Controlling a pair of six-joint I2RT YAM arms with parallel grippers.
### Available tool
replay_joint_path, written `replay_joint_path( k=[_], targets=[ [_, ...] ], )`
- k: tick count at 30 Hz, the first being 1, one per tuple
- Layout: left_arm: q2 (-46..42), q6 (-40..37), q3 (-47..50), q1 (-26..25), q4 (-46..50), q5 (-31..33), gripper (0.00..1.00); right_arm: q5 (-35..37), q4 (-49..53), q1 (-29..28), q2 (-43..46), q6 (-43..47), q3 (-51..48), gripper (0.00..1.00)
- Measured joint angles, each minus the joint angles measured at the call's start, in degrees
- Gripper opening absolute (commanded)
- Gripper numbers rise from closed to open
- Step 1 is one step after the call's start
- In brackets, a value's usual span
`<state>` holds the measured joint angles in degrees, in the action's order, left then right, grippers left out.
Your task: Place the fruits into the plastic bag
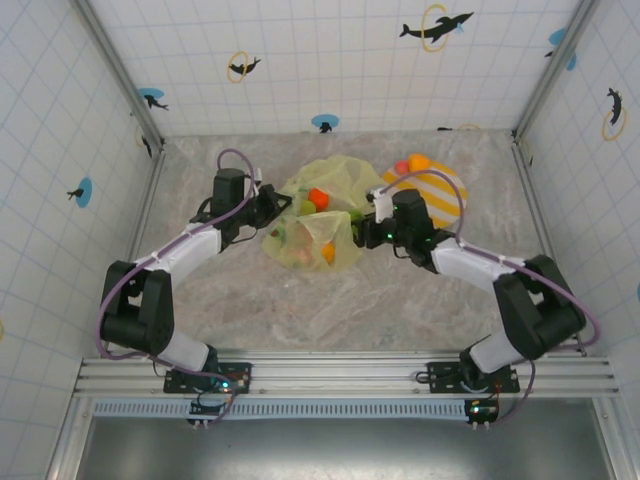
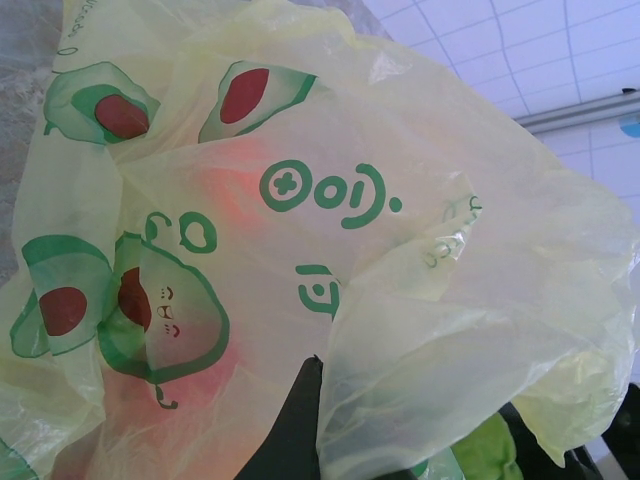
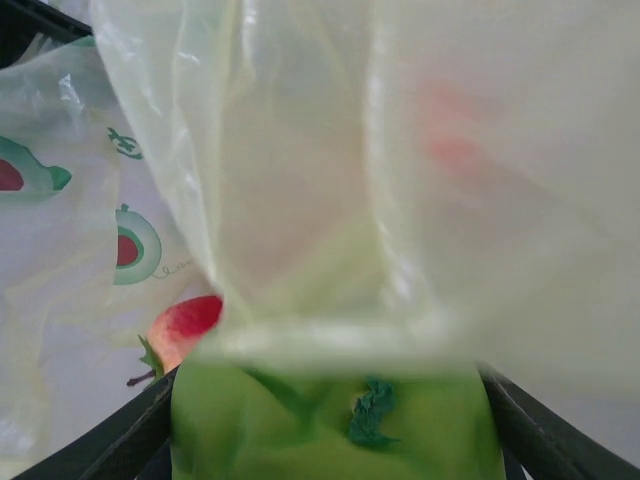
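Fruit showed through the plastic bag [image 1: 315, 225], crumpled on the marbled table [image 1: 300, 310]: a far orange [image 1: 318, 197] inside near the bag's far side and a near orange [image 1: 328, 252] inside near its near edge. Just right of the bag sat the striped plate [image 1: 445, 200], with an orange fruit [image 1: 419, 161] touching a small red fruit [image 1: 402, 166] at its far rim.

The left gripper [image 1: 278, 205] stood at the bag's left edge. In its wrist view a dark finger [image 2: 295, 430] rose against the printed film, which draped beside it. The jaws were shut; whether they were pinching the film I could not tell.

The right gripper [image 1: 368, 224] stood at the bag's right edge, between bag and plate. Its wrist view showed two dark fingers [image 3: 100, 440] pressed on either side of a green fruit [image 3: 330, 430] (a dark-green leaf tuft on top), clamped just below a hanging fold of the bag. Left of that fold, against the bag's printed film, a red apple [image 3: 185, 328] with a thin stem showed. Whether it lay inside the bag or behind it could not be told.
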<state>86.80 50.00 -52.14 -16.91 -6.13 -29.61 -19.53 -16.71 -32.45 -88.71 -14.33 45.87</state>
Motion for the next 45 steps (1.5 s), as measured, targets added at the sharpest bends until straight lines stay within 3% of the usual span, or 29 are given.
replay_joint_path(
  k=[9,17,24,34,45],
  targets=[
    [0.00,0.11,0.00,0.09,0.00,-0.13,0.00,4.22,-6.40,-4.15,-12.04,-2.16,6.56,0.67],
    [0.00,0.68,0.00,0.09,0.00,-0.44,0.00,16.31,-8.24,-4.26,-15.54,-3.85,7.45,0.75],
    [0.00,1.03,0.00,0.09,0.00,-0.44,0.00,18.08,-7.56,-3.72,-18.47,-4.13,11.45,0.82],
    [0.00,1.03,0.00,0.09,0.00,-0.44,0.00,15.78,-6.25,-0.52,-15.41,-4.44,9.49,0.84],
    [0.00,1.03,0.00,0.09,0.00,-0.44,0.00,-1.70,-1.97,5.84,1.07,-5.31,0.31,0.84]
  ],
)
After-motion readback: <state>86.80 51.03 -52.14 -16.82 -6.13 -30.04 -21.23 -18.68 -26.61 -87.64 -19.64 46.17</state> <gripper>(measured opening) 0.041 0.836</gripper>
